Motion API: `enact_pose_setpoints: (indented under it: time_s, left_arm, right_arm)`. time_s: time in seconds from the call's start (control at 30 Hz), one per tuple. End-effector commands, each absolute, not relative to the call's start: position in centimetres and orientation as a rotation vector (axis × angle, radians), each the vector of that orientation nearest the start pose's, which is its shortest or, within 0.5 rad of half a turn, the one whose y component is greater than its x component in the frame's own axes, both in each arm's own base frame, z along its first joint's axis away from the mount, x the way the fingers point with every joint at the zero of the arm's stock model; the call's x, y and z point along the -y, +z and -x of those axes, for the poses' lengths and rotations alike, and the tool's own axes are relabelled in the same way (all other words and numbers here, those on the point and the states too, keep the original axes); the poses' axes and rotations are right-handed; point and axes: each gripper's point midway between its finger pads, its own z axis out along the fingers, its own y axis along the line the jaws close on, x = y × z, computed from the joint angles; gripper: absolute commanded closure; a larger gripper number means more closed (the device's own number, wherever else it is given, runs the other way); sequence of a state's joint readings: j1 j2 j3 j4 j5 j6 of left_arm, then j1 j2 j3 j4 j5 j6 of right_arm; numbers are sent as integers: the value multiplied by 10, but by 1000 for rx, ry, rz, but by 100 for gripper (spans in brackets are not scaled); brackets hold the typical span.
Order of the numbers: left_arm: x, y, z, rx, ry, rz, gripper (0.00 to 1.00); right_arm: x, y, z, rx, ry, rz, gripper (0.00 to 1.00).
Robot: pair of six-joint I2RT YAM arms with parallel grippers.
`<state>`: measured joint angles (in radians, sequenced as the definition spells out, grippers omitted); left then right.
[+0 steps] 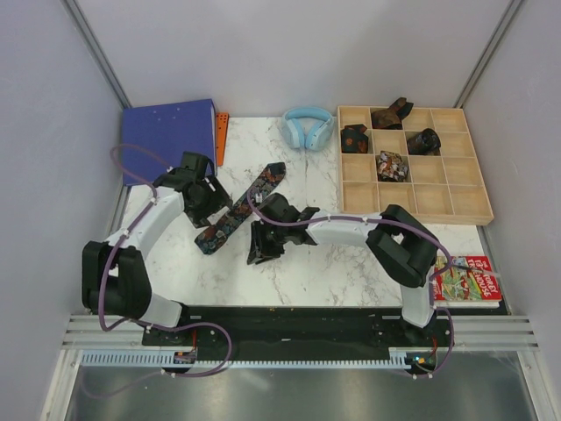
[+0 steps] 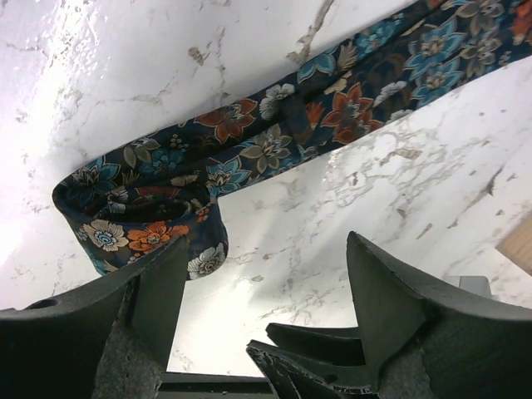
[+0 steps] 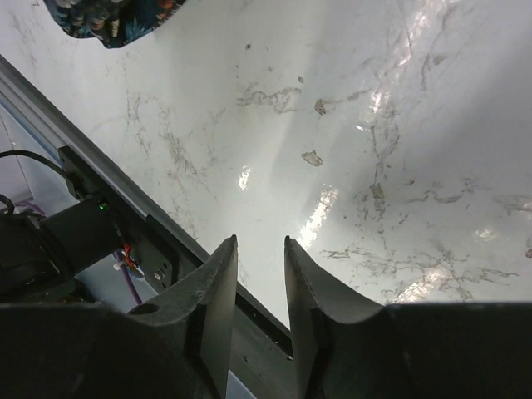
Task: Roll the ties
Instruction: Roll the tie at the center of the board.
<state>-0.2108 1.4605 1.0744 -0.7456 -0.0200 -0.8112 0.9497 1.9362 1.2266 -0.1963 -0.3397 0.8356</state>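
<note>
A white marble-patterned table [image 1: 351, 254] fills the top view, with two white and black robot arms reaching over it from the near edge.

One long, dark navy fabric necktie with an orange, blue and cream floral print [image 1: 241, 206] lies unrolled and diagonal on the table, left of centre. Its near end is folded over into a loose first turn [image 2: 137, 216]. The cloth looks light, soft and limp, so it would likely sag and unwind unless the turn is kept pinched. That doubled near end seems the best place to take hold.

The left gripper [image 2: 266, 249] hangs just beside that folded end with its jaws spread wide, holding nothing. The right gripper [image 3: 260, 241] hovers over bare marble nearby, its fingers drawn close with a slim gap and nothing between them.

At the far right sits a shallow, pale wooden tray divided into square compartments [image 1: 460, 203]. Four hold rolled ties:
- far row, second from the left [image 1: 386, 116]
- next row, first [image 1: 354, 138]
- next row, third [image 1: 423, 140]
- third row, second [image 1: 392, 166]

The remaining compartments look empty.
</note>
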Motion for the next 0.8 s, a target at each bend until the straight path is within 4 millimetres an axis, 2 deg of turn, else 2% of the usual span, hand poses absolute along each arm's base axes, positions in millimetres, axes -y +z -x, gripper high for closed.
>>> enact_pose_setpoints:
  time_s: [0.0,0.07,0.2,0.27,0.3,0.33,0.43,0.47,0.5,0.57,0.6,0.77]
  left_arm:
    - [95,142,-317,-2527,-378,744,18]
    - [91,146,-312,-2518,-388,756,18]
    - [78,156,-293,-2469,-405,773,20]
    - [69,155,-285,-2455,-393,780,21]
    - [65,153,-278,-2450,-389,783,22]
    - [59,151,-273,-2450,-375,791,23]
    - [49,145,-259,-2450,-359,798,24]
    - [47,144,-254,-2453,-356,802,25]
    - [46,139,-249,-2464,-348,806,25]
    - [43,140,-242,-2447,-352,804,25]
    - [42,135,-238,-2453,-349,806,26]
    - [43,130,-228,-2455,-363,805,27]
  right_arm:
    - [-449,94,-215,-2635,1144,355,63]
    - [-459,107,-221,-2606,1182,354,64]
    - [-477,105,-231,-2602,1207,355,66]
    - [-489,114,-237,-2578,1239,360,68]
    - [-492,104,-238,-2597,1237,364,69]
    - [-499,110,-242,-2580,1252,368,69]
    - [-505,96,-245,-2609,1244,368,70]
    - [-510,99,-248,-2596,1256,374,71]
    - [-512,92,-249,-2608,1250,374,71]
    - [-518,92,-251,-2600,1259,384,71]
    - [-520,84,-253,-2610,1252,385,71]
    - [-527,78,-265,-2604,1260,382,72]
